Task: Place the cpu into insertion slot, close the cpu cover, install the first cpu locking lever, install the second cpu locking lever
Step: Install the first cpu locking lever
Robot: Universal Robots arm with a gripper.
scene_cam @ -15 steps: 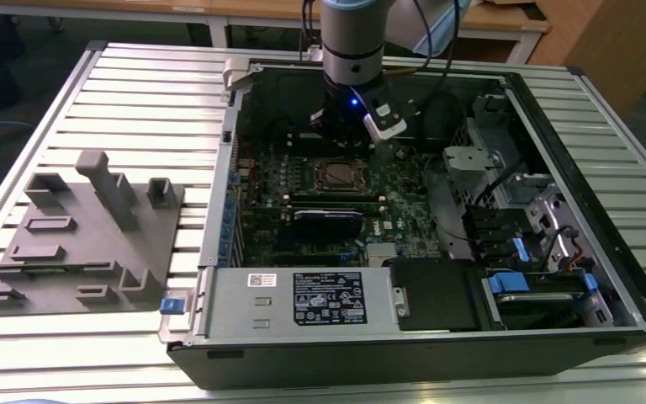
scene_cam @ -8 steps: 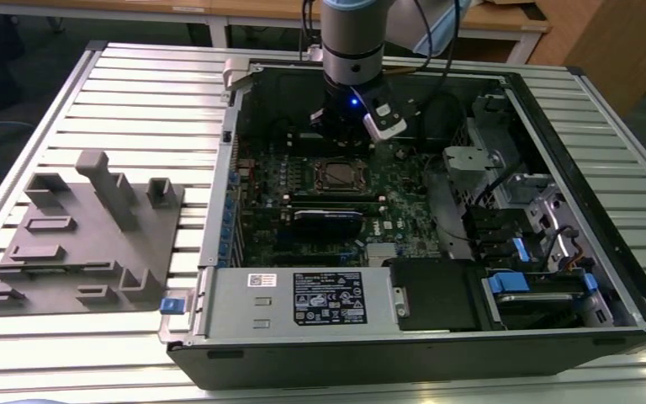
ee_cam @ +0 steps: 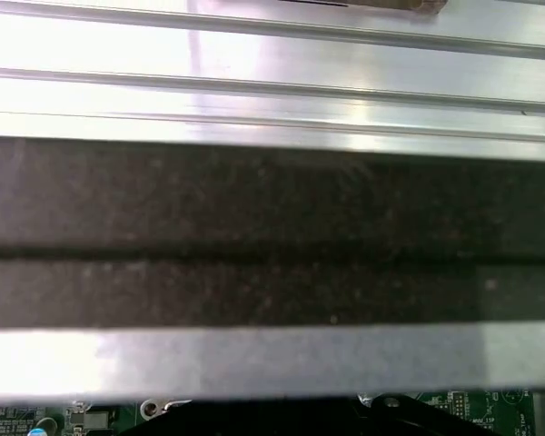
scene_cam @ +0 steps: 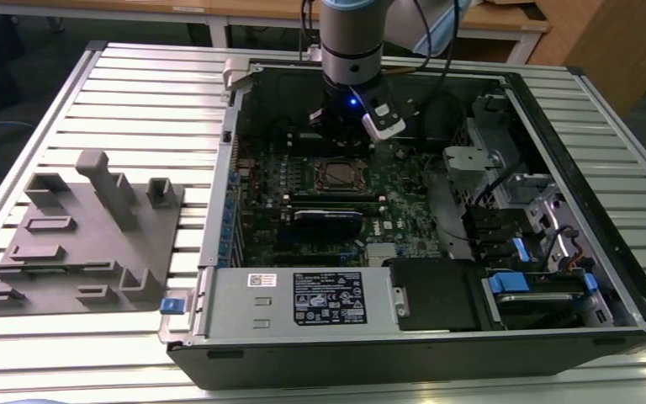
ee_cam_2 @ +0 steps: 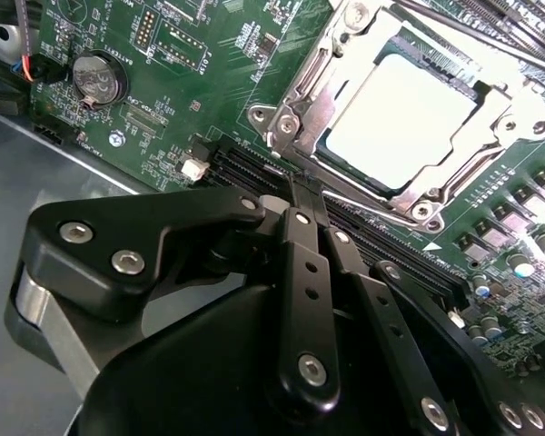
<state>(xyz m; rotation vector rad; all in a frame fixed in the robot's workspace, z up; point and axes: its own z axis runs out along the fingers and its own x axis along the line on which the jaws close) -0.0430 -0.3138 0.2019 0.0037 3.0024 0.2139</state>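
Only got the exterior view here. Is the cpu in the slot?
Observer: Yes. In the second wrist view the cpu lies flat in the insertion slot.
Operator: Cover?
Observer: The cpu cover is down over it, and the chip's pale top shows through its window.
Operator: Gripper?
Observer: The gripper has its fingers together, tips by the cover's near edge, above a long black slot. I see nothing between them.

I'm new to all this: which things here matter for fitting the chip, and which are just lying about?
Part of the job: chip, metal cover frame around it, gripper close by.
Just lying about: grey rack on the table, round battery, labelled metal box.
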